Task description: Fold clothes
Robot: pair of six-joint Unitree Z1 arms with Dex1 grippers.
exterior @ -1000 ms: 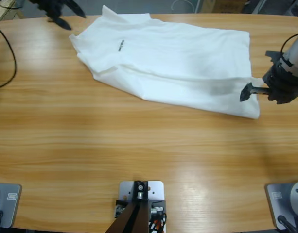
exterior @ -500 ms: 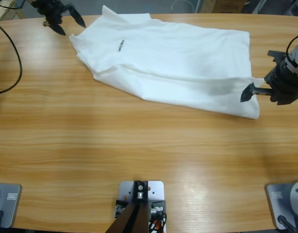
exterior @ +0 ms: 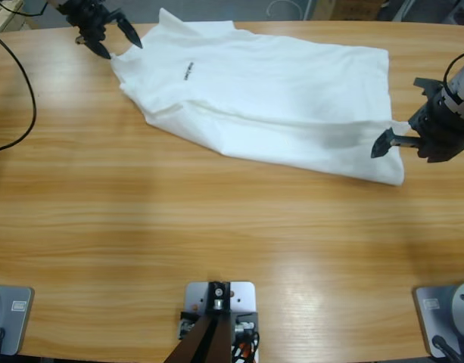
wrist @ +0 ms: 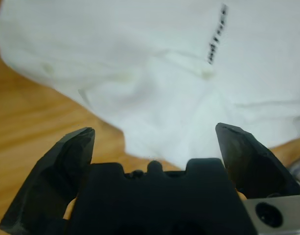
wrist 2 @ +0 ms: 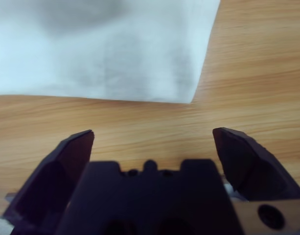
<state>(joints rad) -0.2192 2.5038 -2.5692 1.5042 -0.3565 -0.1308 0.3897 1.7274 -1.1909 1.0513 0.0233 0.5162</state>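
Note:
The white T-shirt [exterior: 269, 98] lies spread and rumpled across the far half of the wooden table [exterior: 216, 227], its tiny dark logo [exterior: 188, 71] facing up. My left gripper [exterior: 122, 47] is open at the shirt's far left corner, with the jaws straddling the cloth edge. In the left wrist view the shirt [wrist: 154, 73] and its logo [wrist: 216, 34] lie just beyond the open left gripper [wrist: 154, 142]. My right gripper [exterior: 402, 115] is open beside the shirt's right end. The right wrist view shows the shirt's corner [wrist 2: 101, 54] ahead of the right gripper [wrist 2: 152, 139], with bare wood between the jaws.
A black cable [exterior: 23, 83] curves over the table's left end. Bare wood runs from the shirt to the near edge of the table.
The left gripper has come down slightly toward the shirt, reaching its far left corner. The right gripper has barely shifted. The shirt lies as before.

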